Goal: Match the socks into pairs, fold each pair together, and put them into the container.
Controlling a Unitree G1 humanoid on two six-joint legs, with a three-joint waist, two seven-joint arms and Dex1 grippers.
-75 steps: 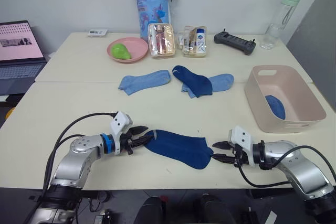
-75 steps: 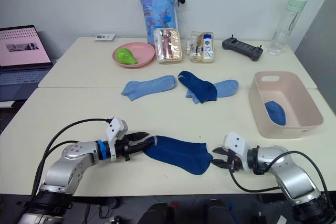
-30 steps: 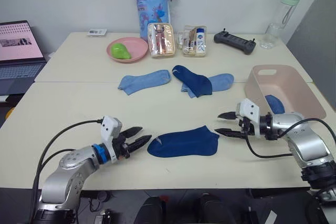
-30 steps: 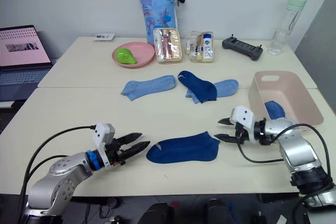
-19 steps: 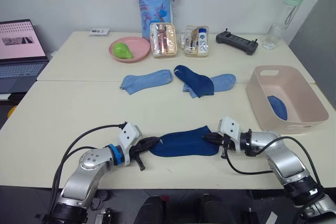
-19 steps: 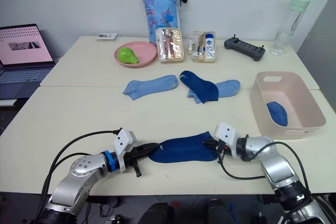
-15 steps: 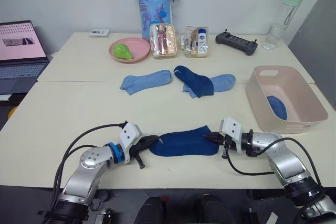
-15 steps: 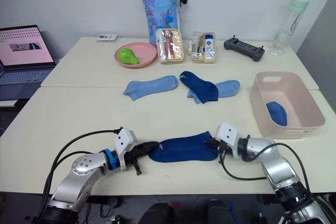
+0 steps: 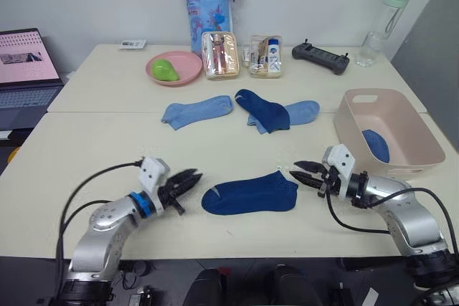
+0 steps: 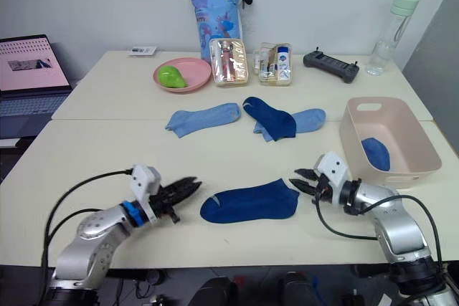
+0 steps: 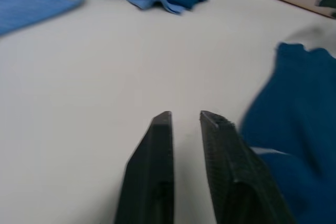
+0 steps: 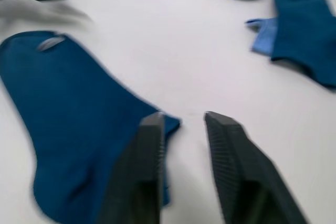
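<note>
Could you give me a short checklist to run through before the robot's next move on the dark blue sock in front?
1. Dark blue sock lies flat on the table: ok.
2. Left gripper open, just off the sock's end: ok.
3. Right gripper open, free of the sock: ok.
4. Matching dark sock paired with it: not ok, it lies apart, overlapping a light blue sock.
5. Container has room: ok.

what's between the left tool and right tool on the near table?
One dark blue sock lies flat between the left tool and right tool, touched by neither; seen in the left eye view.
</note>
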